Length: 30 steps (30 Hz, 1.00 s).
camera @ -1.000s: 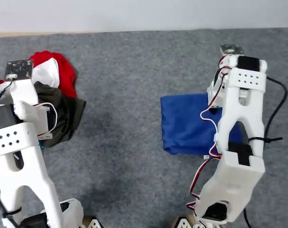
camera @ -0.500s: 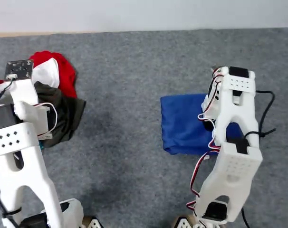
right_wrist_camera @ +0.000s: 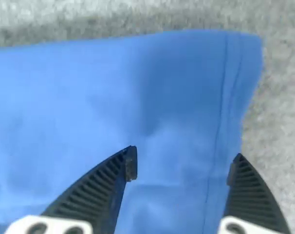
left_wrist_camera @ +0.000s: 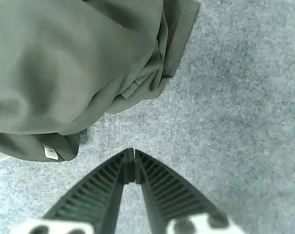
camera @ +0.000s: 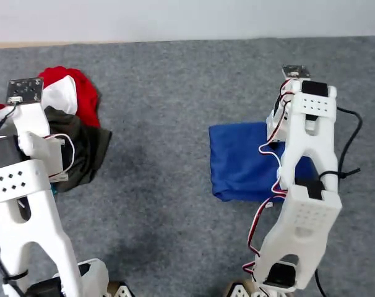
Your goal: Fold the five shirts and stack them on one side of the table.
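Grey felt-like cloth covers the bench (camera: 163, 93), with a strip of pale wall along its far edge. On the right half lies the blue shirt (camera: 243, 161), folded into a flat rectangle with its near left corner slightly rounded and lifted. The right arm (camera: 305, 185) stretches over the shirt's right part and hides that side of it in the high view. The right hand (right_wrist_camera: 181, 168) hangs above the blue cloth with its two black ribbed fingers spread wide apart and nothing between them; a stitched hem runs down the cloth just beside one fingertip, and bare grey bench shows past the shirt's edge. At the far left of the bench sits an unfolded heap: a red shirt (camera: 76, 80) farthest back, a white shirt (camera: 60, 96) lying against it, and a dark olive shirt (camera: 88, 145) spilling toward the middle of the bench. The left arm (camera: 26, 185) stands over this heap. The left hand (left_wrist_camera: 134, 168) has its fingers pressed together tip to tip, holding nothing, over bare bench just beside the olive shirt's crumpled edge, where a small white label (left_wrist_camera: 50, 152) shows.
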Tool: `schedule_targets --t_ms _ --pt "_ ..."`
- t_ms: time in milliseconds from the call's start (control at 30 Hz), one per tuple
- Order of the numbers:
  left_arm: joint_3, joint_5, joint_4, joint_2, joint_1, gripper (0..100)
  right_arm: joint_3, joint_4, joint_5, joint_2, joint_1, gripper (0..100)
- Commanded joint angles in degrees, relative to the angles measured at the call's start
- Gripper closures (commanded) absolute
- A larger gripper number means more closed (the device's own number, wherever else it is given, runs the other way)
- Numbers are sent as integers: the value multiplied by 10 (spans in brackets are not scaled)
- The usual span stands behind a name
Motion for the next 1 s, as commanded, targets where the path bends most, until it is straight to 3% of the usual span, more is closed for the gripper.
schedule_targets --t_ms 0,233,400,600,800,967 --pt "-2 2 11 -19 -5 994 -30 -25 -7 34 7 690" --pt "-2 1 11 -19 -5 994 -31 -15 -4 102 -16 726" --pt "-2 1 11 -19 -5 994 -31 -5 -3 89 -30 998" --pt "-2 1 11 -19 -5 994 -31 44 4 58 -17 989" --pt "-2 1 11 -18 -5 994 -31 89 106 -8 7 988" --pt "-2 1 11 -18 -5 994 -31 92 258 -51 45 988"
